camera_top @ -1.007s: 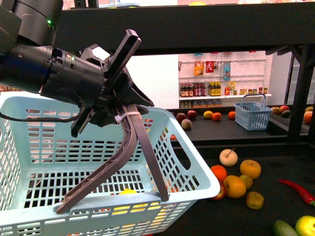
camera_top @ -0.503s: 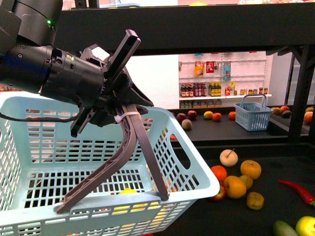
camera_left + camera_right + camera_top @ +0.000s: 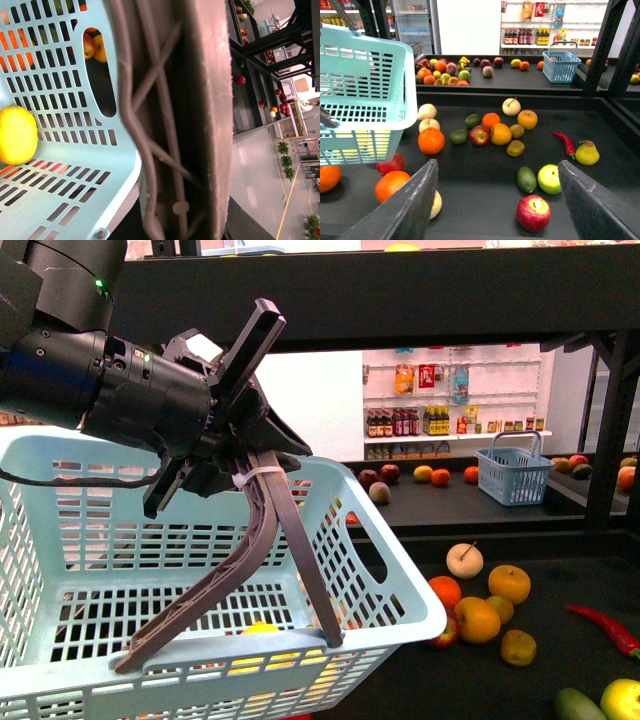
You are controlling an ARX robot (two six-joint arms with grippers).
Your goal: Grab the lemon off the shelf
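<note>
Closed, our left gripper (image 3: 228,652) is holding the basket (image 3: 400,590) where the lemon (image 3: 17,135) is lying; right gripper (image 3: 497,162) gaping. We have the left fingers on the rim, gripping it.

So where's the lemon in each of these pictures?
Front view: the lemon peeks over the near rim of the pale blue basket, lower left.
Left wrist view: at the left edge, on the basket floor.
Right wrist view: only yellow through the slats, far left.
Shared landmark: the basket.
</note>
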